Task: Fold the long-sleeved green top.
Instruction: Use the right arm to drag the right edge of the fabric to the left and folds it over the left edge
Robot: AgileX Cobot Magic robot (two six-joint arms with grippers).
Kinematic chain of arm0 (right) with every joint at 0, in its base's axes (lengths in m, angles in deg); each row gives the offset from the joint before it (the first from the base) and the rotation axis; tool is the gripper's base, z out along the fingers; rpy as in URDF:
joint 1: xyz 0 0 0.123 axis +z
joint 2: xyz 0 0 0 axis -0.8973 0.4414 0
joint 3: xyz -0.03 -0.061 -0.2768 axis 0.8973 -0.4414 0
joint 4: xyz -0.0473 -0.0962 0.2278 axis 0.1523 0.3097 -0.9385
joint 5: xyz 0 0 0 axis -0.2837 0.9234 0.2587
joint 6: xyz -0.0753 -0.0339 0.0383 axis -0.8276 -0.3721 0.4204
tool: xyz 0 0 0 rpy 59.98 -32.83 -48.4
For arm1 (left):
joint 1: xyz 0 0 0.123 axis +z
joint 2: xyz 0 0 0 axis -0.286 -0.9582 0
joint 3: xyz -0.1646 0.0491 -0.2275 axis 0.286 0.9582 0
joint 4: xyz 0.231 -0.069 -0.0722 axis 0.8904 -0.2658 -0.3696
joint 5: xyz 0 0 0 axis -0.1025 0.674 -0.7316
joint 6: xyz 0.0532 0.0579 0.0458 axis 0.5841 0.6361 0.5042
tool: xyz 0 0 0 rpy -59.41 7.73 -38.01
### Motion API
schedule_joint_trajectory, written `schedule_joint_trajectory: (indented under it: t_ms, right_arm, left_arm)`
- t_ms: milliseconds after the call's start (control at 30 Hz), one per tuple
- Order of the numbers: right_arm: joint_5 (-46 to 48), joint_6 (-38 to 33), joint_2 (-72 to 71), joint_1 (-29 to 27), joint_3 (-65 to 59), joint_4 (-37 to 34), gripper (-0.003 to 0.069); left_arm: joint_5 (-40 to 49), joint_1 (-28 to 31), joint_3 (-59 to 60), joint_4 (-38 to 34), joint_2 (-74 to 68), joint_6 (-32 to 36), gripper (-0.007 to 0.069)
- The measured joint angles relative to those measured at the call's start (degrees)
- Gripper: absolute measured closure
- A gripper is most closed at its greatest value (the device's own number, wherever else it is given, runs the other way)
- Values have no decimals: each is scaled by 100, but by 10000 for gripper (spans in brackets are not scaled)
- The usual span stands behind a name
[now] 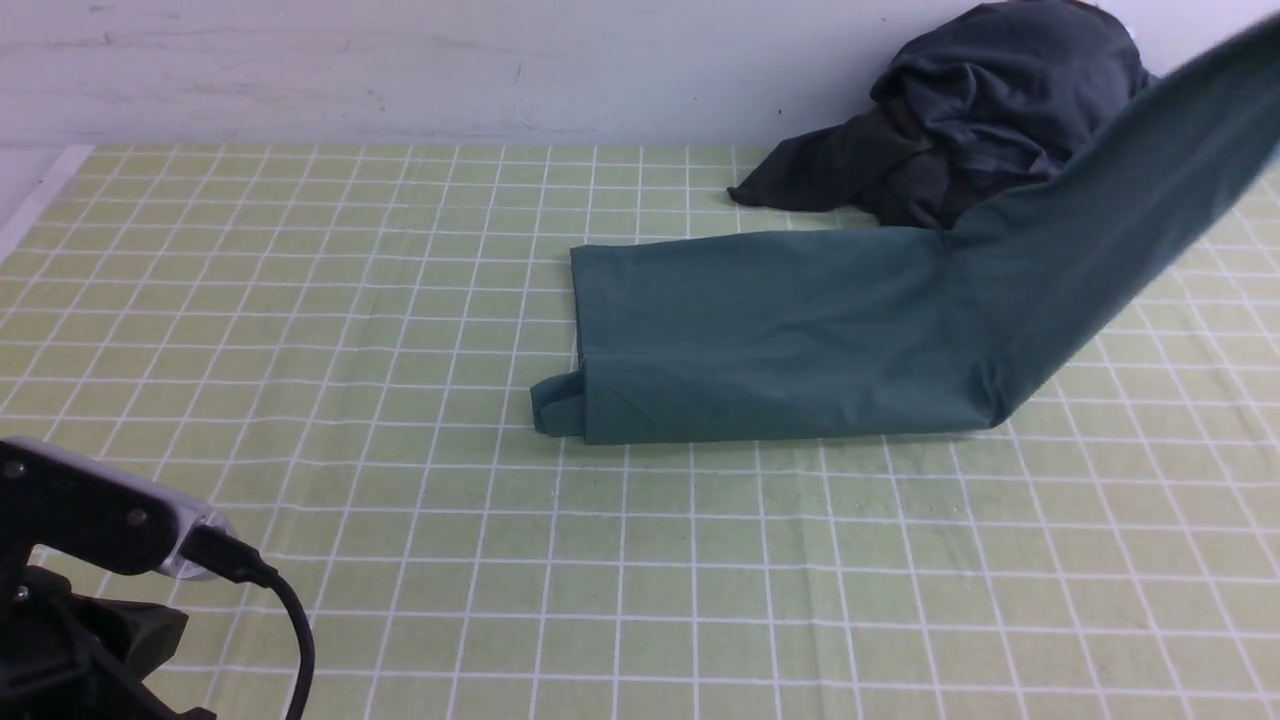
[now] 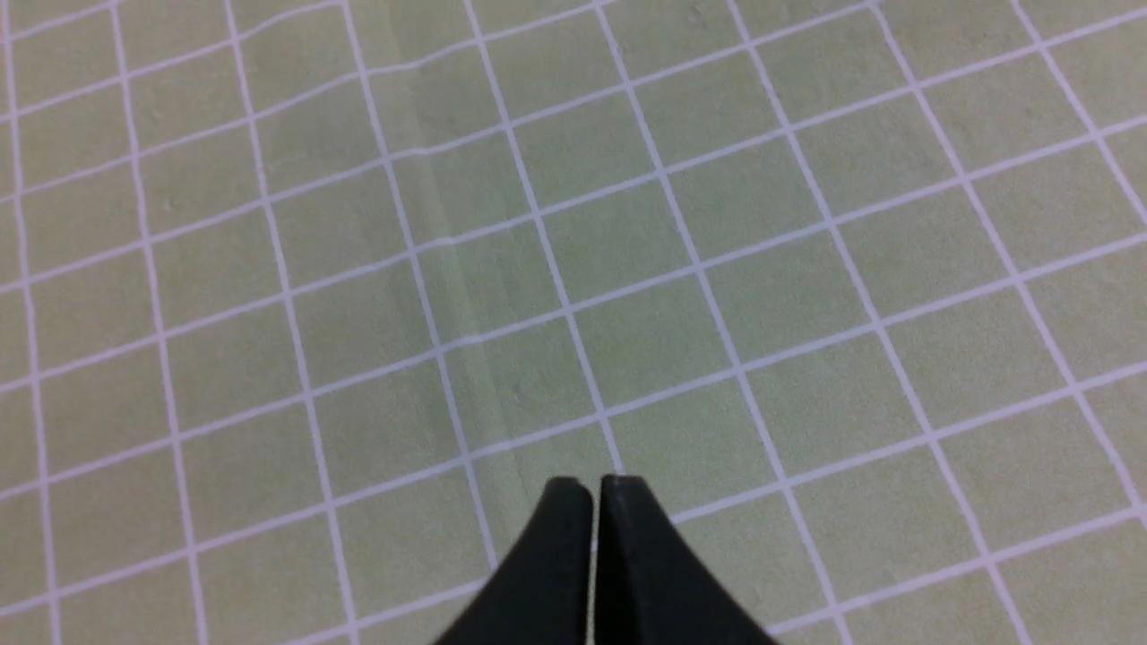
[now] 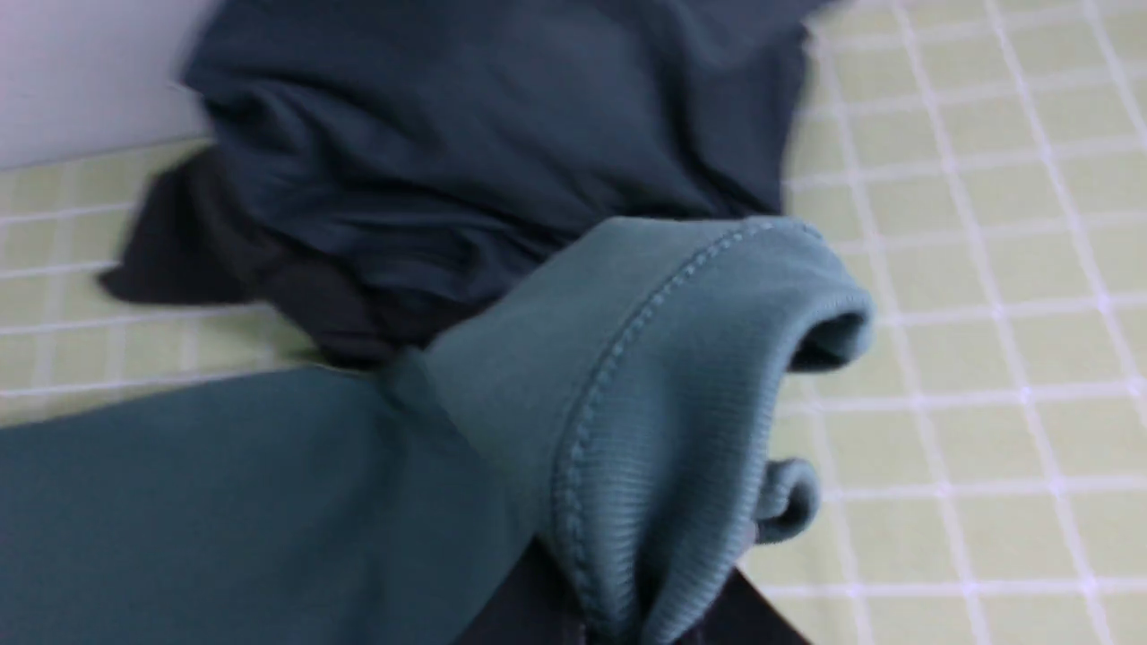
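The green long-sleeved top [image 1: 780,340] lies folded in a long band across the middle of the checked cloth. Its right part rises off the table as a sleeve [image 1: 1150,170] stretched up to the right, out of the front view. In the right wrist view my right gripper [image 3: 627,618] is shut on the ribbed green cuff [image 3: 663,430], which bunches over its fingers. My left gripper [image 2: 593,488] is shut and empty, low over bare cloth at the near left. Only the left arm's wrist [image 1: 90,520] shows in the front view.
A heap of dark charcoal garments [image 1: 960,120] lies at the back right against the white wall, just behind the raised sleeve; it also shows in the right wrist view [image 3: 466,143]. The green checked tablecloth [image 1: 300,330] covers the table.
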Motion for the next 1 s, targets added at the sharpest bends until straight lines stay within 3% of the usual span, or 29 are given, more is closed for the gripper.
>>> schedule_joint_trajectory:
  t_ms: [100, 333, 433, 600, 700, 833, 1000]
  right_arm:
    - [-484, -19, 48, 1273, 112, -295, 627]
    - [-1156, -58, 774, 3022, 141, -193, 625]
    - [-1533, -63, 1396, 3603, 141, 15, 587]
    - [-1925, -64, 1865, 3966, 130, 68, 439]
    - [-1992, -81, 1853, 4028, 246, 86, 295]
    - [-1854, -160, 1726, 3995, 474, 298, 255]
    - [-1599, -170, 1673, 3914, 537, 752, 334]
  left_arm:
    - [-8, 0, 0, -146, 0, 5, 627]
    - [-8, 0, 0, -191, 0, 5, 627]
    - [-2, 0, 0, -193, 0, 5, 627]
    - [-2, 0, 0, -193, 0, 5, 627]
    - [2, 0, 2, -193, 0, 5, 627]
    - [2, 0, 2, -169, 0, 19, 627]
    - [-8, 0, 2, -147, 0, 24, 627]
